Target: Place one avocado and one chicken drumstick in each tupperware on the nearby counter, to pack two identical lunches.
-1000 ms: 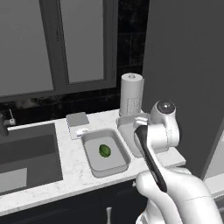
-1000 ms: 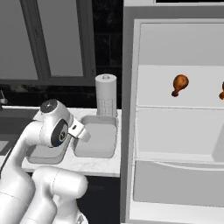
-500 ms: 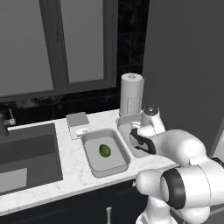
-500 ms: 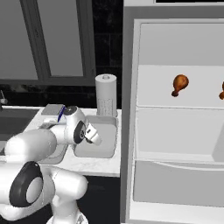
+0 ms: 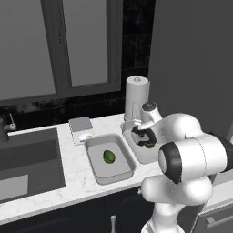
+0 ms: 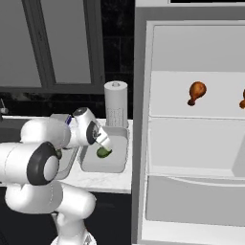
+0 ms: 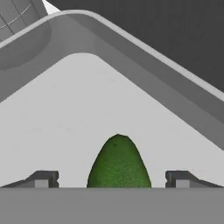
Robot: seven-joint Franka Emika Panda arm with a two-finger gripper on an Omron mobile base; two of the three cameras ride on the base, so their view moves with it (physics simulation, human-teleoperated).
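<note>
One avocado (image 7: 118,162) lies on the floor of the right tupperware (image 6: 119,160), between the fingertips (image 7: 43,179) of the gripper (image 7: 113,179), whose jaws stand wide apart, clear of it. The other avocado (image 5: 108,156) sits in the left tupperware (image 5: 93,146) on the counter (image 5: 77,179). Two chicken drumsticks (image 6: 196,92) rest on a fridge shelf (image 6: 191,116)

Paper-towel roll (image 5: 136,93) close behind right tupperware (image 6: 117,160), fridge wall (image 6: 140,110) seemingly alongside

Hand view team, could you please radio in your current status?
Hand open over right tupperware. Avocado lies between the fingertips, in the tupperware. Two drumsticks on fridge shelf. Nothing in the way.
</note>
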